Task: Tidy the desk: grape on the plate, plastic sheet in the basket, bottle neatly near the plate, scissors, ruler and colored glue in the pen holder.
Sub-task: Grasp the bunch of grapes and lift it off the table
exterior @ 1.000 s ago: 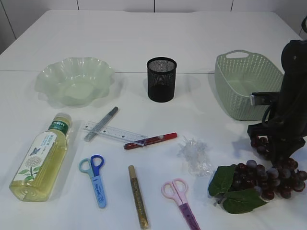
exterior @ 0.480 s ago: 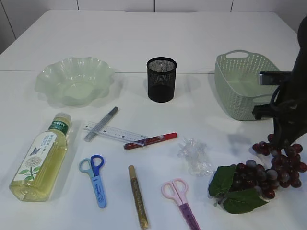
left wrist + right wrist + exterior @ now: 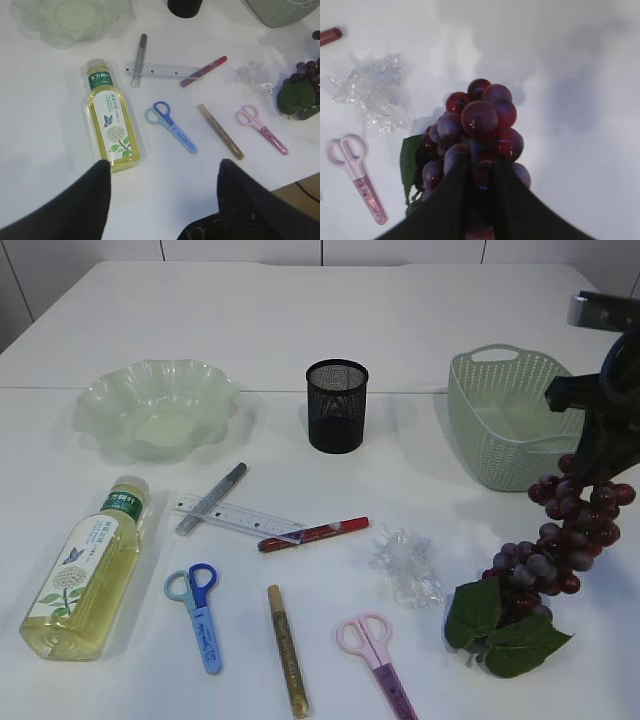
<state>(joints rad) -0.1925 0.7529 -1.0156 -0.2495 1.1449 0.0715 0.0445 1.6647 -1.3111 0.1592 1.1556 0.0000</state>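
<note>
While the grape bunch (image 3: 560, 540) is gripped at its top by the right hand (image 3: 592, 472), it hangs stretched downward, its leaves just at the desk (image 3: 300, 330) on the right. The plate (image 3: 157, 408) lies far across to the left, so a long leftward carry is judged necessary. The left hand (image 3: 162, 200) is held wide and empty above the bottle (image 3: 112, 124).

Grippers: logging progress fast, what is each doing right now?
Left gripper: open, holding nothing.
Right gripper: closed on the grapes.
</note>
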